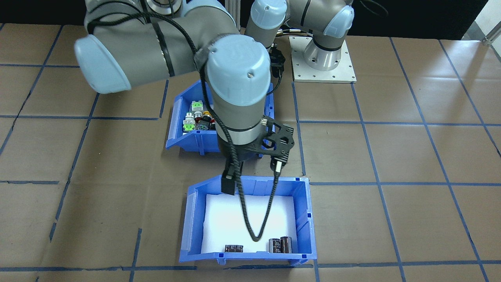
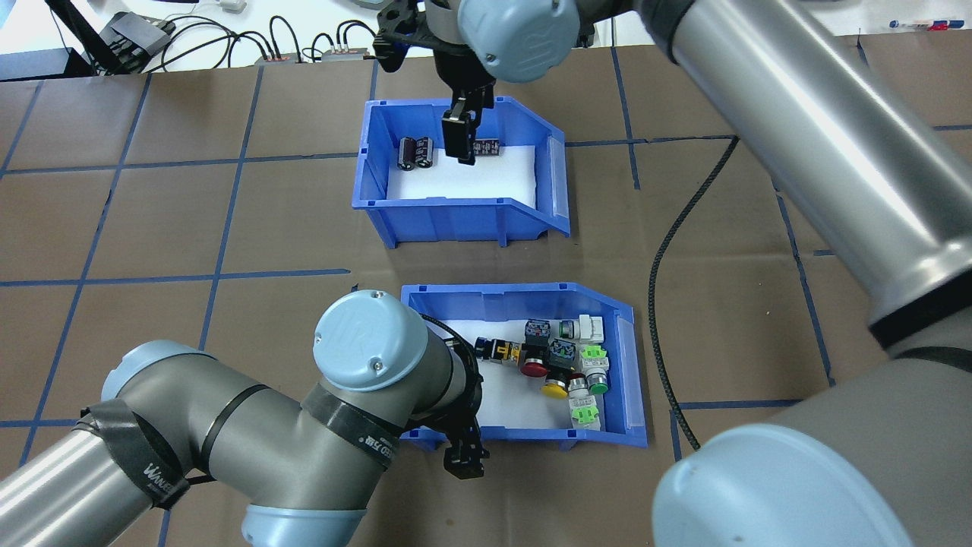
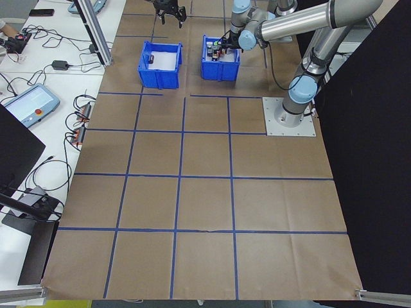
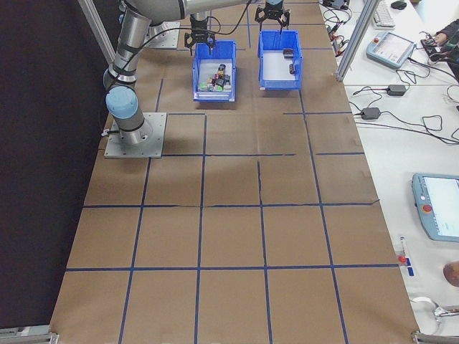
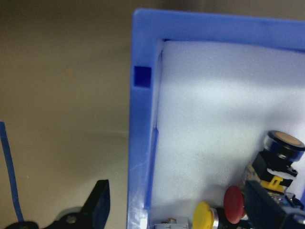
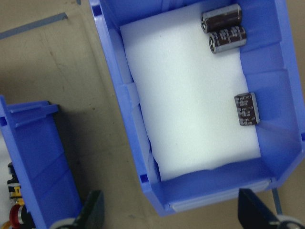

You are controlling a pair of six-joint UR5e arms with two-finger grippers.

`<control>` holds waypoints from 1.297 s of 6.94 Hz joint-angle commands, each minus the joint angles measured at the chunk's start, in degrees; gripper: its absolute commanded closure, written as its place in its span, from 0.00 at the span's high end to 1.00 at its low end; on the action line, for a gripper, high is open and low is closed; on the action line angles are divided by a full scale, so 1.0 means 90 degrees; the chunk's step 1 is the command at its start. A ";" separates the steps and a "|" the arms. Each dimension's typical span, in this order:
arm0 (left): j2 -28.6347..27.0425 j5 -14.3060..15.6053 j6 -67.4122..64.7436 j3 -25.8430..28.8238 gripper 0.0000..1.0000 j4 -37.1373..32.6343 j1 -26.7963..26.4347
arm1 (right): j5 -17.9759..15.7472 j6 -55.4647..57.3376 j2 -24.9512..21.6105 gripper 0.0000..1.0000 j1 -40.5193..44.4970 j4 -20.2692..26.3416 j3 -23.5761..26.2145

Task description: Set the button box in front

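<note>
A robotics laboratory or test cell is shown. Two industrial arms are bolted through a metal base plate [image 3: 289, 117] onto a large table [image 3: 205, 212] covered in brown paper and marked into squares with blue tape. Teach pendants [image 4: 439, 215] are laid on white benches at the far side, among cables and power bricks [image 3: 61, 65]. Aluminium framing posts [image 3: 96, 32] are seen, and black curtains [image 3: 372, 160] are hung behind the robot.
</note>
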 commanded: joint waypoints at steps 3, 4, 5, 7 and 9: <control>-0.0247 0.0006 -0.0044 -0.0223 0.91 0.0155 -0.0354 | -0.0061 -0.0923 0.0872 1.00 0.0534 -0.0702 0.0012; -0.0297 -0.0003 -0.0073 -0.0253 0.79 0.0610 -0.0356 | -0.0071 -0.1016 0.0853 1.00 0.0525 -0.0712 0.0226; -0.0346 -0.0013 -0.0073 -0.0282 0.57 0.0721 -0.0365 | -0.0187 -0.1026 0.0756 1.00 0.0525 -0.0915 0.0624; -0.0356 0.0007 -0.0044 -0.0273 0.20 0.0839 -0.0365 | -0.0188 -0.0997 0.0736 1.00 0.0525 -0.1580 0.1134; -0.0375 -0.0003 -0.0024 -0.0302 0.02 0.1200 -0.0365 | -0.0227 -0.0968 0.0668 1.00 0.0515 -0.1581 0.1107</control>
